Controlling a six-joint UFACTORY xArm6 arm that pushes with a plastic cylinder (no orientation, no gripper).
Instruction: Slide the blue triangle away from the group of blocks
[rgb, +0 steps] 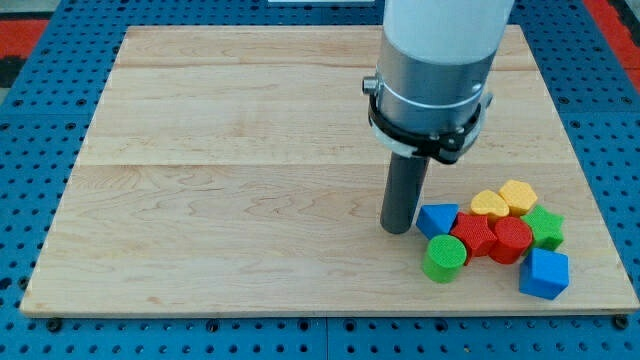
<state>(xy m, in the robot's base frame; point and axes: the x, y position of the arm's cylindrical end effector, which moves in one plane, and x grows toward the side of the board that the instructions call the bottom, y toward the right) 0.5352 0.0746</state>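
The blue triangle (436, 219) lies at the left edge of a tight group of blocks at the view's lower right. My tip (397, 229) rests on the board just left of it, close to or touching its left side. To the triangle's right are a red star-shaped block (472, 234) and a red cylinder (512, 240). A green cylinder (444, 258) sits below the triangle. A yellow block (488, 204) and a second yellow block (518, 196) sit at the group's top. A green block (545, 227) and a blue cube (544, 274) are on the right.
The wooden board (220, 180) lies on a blue perforated table (30, 130). The arm's white and grey body (432, 70) hangs over the board's upper right. The group lies near the board's bottom and right edges.
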